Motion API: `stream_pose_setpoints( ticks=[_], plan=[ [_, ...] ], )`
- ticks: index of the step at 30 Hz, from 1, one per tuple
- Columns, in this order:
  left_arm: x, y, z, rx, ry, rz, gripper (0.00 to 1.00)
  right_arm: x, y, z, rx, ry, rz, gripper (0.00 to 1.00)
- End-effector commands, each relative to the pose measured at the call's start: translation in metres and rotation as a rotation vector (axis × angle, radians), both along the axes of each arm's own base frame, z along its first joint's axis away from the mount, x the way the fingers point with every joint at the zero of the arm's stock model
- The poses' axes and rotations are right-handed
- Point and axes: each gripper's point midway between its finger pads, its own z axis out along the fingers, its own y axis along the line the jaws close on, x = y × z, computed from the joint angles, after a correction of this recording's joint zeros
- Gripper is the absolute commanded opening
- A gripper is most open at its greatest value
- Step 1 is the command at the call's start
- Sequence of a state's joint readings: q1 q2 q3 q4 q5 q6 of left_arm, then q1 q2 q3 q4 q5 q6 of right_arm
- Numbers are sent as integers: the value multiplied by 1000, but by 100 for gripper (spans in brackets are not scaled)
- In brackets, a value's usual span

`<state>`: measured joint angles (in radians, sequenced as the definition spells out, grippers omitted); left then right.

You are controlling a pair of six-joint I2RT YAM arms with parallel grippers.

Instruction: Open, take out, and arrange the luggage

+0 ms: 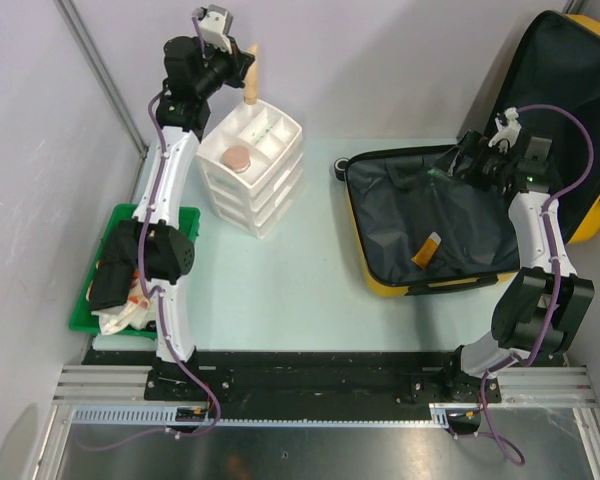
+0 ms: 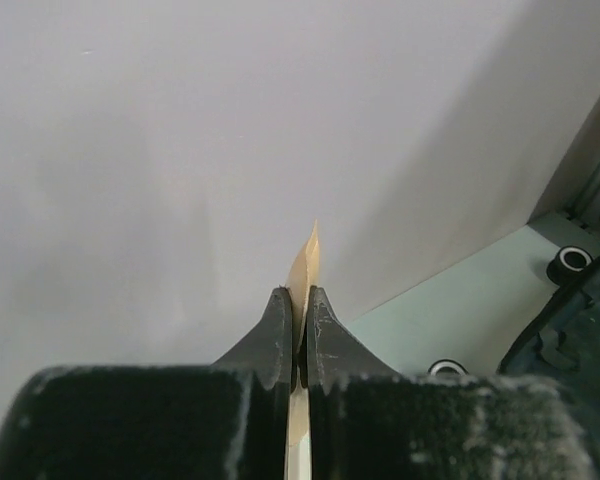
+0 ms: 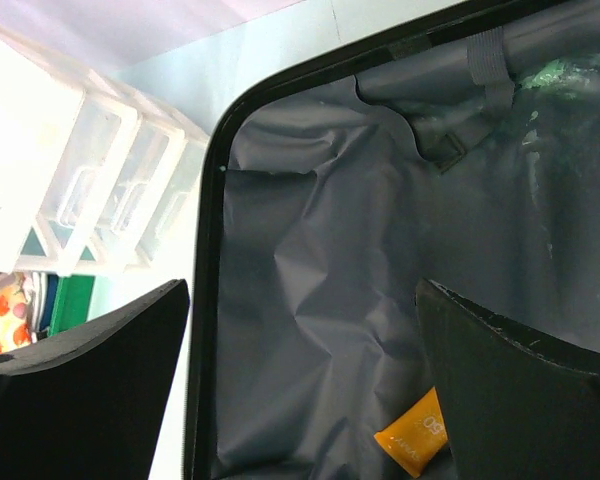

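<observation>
The yellow luggage (image 1: 580, 130) lies open at the right, its lid standing against the wall and its black-lined base (image 1: 420, 225) flat on the table. An orange tube (image 1: 427, 249) lies on the lining; it also shows in the right wrist view (image 3: 412, 439). My right gripper (image 1: 458, 160) hovers open and empty above the far part of the base, its fingers (image 3: 520, 390) spread wide. My left gripper (image 1: 242, 62) is raised over the white drawer unit (image 1: 252, 165), shut on a tan squeeze tube (image 1: 251, 75), seen edge-on between the fingers (image 2: 303, 275).
A pink round item (image 1: 238, 158) lies in the drawer unit's top tray. A green tray (image 1: 80, 312) with clothes stands at the left by the left arm. Walls close the back and left. The luggage wheel (image 1: 340, 166) faces the drawer unit.
</observation>
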<state>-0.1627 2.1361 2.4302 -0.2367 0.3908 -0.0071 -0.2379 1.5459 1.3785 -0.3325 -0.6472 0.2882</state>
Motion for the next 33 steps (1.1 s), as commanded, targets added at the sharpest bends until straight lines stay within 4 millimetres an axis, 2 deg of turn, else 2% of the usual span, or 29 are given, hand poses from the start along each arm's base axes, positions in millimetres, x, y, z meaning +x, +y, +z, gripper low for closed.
stream_pose_setpoints(
  ticks=[1,7,17,23,30,31,33],
  plan=[
    [13,30,26,-130,-60,70,0,-12,2,26,-95,-104,75,100],
    [25,30,4,-143,-23,38,0,-16,4,19,-137,-110,136,100],
    [27,17,-27,-153,48,-27,0,-14,-3,7,-193,-95,129,100],
    [30,18,-49,-157,89,-17,1,-13,-5,2,-206,-84,133,100],
    [34,20,-66,-163,117,-12,23,-20,-9,-6,-259,-64,145,100],
    [34,22,-68,-164,122,-11,37,-21,-9,-7,-263,-62,144,100],
    [32,22,-65,-168,121,-10,55,-23,-10,-6,-276,-65,148,100]
  ],
)
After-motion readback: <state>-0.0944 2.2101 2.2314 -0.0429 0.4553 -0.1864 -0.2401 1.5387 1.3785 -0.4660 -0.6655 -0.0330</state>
